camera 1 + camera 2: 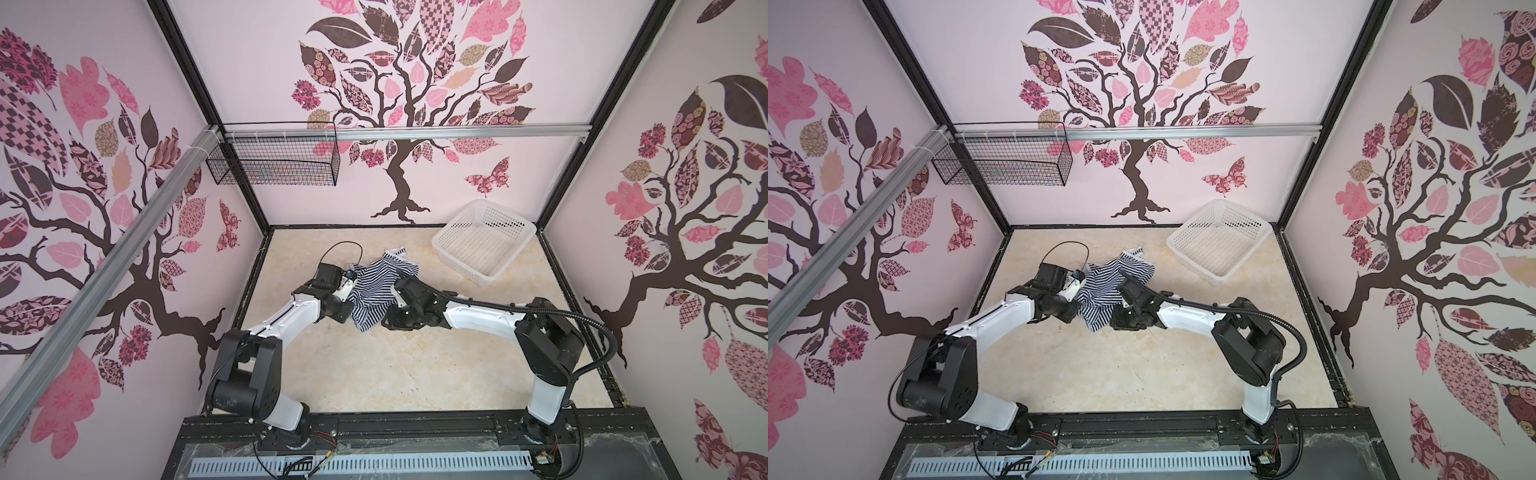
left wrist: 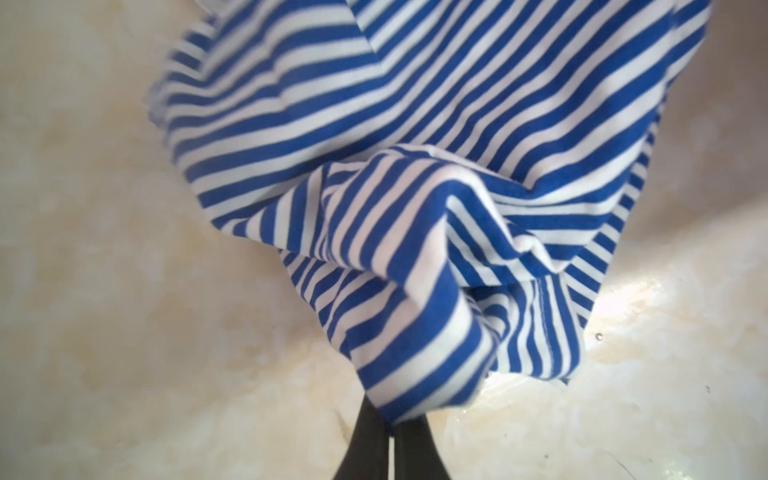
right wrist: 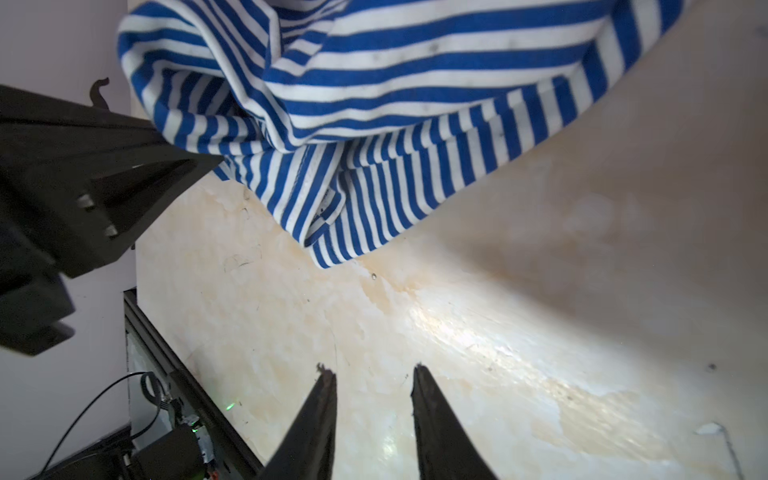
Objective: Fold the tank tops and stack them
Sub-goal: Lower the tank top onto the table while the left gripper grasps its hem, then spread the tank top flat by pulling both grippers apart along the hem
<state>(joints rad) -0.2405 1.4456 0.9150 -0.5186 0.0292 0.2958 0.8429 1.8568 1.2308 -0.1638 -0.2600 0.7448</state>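
One tank top, blue-and-white striped, hangs bunched between my two arms at the middle of the marble-look table; it shows the same way in both top views. My left gripper is shut on a fold of the tank top, and the cloth drapes away from its tips above the table. My right gripper stands open over bare table with nothing between its fingers, just short of the tank top's hanging hem. In a top view the right gripper sits low beside the cloth's lower right.
A white perforated plastic basket stands empty at the back right of the table. A black wire basket hangs on the back wall rail at the left. Patterned walls close in three sides. The left arm's wrist shows close by in the right wrist view.
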